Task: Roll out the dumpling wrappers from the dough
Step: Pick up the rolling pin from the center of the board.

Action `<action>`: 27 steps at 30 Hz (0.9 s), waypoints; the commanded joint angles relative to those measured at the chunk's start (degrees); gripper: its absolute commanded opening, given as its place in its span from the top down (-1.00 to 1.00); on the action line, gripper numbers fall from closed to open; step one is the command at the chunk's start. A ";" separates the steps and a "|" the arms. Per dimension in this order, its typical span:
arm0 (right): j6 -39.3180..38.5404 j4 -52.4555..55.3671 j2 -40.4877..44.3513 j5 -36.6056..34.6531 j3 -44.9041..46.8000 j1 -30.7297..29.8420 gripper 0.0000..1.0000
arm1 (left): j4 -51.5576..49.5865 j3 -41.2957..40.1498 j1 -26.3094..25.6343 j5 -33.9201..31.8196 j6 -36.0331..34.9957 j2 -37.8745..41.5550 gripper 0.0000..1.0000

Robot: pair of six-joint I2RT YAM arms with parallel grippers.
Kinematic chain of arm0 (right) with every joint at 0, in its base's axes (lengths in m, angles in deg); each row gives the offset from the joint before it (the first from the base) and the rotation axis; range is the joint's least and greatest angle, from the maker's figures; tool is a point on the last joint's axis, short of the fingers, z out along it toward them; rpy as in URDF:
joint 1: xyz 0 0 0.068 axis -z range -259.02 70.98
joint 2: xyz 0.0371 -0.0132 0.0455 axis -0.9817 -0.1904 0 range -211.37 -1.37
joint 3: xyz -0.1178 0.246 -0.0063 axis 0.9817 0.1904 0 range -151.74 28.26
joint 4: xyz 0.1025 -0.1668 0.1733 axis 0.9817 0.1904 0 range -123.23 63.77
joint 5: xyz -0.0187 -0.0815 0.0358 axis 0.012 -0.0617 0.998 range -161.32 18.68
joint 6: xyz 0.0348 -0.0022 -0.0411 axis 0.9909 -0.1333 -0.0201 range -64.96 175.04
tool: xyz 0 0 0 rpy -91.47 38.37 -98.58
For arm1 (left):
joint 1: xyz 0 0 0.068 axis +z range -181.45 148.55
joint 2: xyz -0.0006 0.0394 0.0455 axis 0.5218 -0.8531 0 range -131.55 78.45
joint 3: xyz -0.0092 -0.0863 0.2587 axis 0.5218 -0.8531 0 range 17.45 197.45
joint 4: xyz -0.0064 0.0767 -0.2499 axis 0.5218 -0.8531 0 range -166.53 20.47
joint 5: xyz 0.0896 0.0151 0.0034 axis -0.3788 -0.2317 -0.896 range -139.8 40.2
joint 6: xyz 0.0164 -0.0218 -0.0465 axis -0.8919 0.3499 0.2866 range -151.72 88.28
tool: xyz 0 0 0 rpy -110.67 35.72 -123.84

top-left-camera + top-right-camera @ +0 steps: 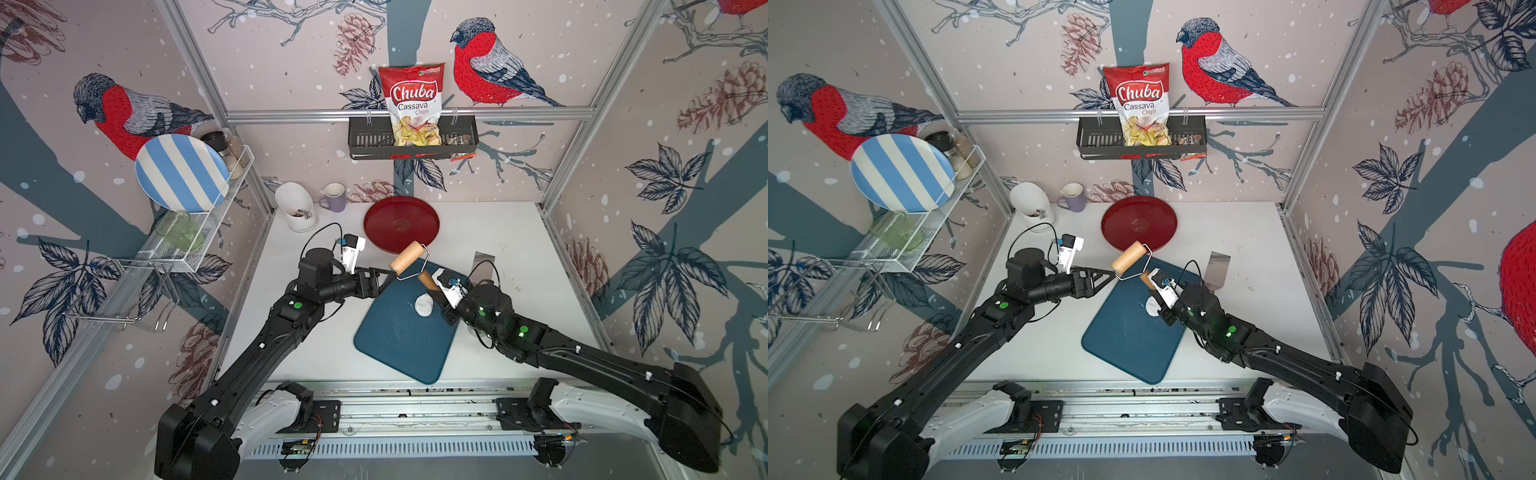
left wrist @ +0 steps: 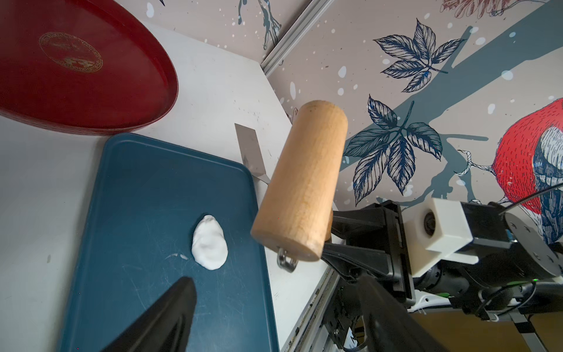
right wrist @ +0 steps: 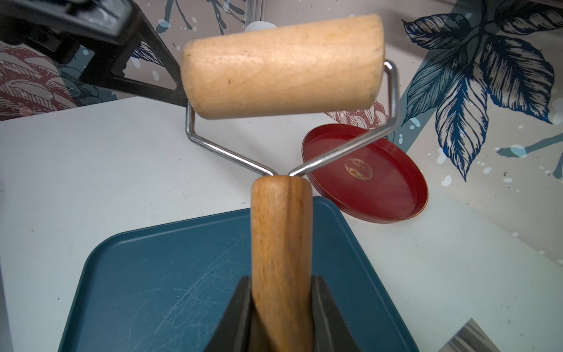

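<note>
Right gripper (image 3: 281, 285) is clamped on the dough roller (image 3: 280, 64) handle, so the barrel's free to spin, up around 12 o'clock of the dough (image 2: 209, 242). Left gripper (image 1: 388, 277), jaws apart, is probably reaching to grip it.

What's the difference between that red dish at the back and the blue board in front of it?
The red tray is round; the blue board is rectangular with rounded corners. The red tray has a gold emblem at its centre; the blue board is scratched and bears a lump of white dough. The red tray lies farther back than the blue board. Both lie flat on the white table.
</note>
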 commanded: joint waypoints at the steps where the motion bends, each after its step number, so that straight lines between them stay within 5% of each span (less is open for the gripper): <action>1: -4.02 -6.13 -0.12 -0.16 1.08 -0.15 1.00 | 2.49 1.56 -0.23 0.11 -1.14 -0.27 -0.74; 14: -13.42 -12.80 -0.43 6.12 5.02 -0.88 1.00 | -3.64 4.37 -2.16 -0.70 -5.33 -2.55 -0.73; 27: -9.34 -13.95 -0.18 3.06 4.79 -0.45 1.00 | -3.08 3.98 -4.53 -5.81 -5.13 -3.65 -0.72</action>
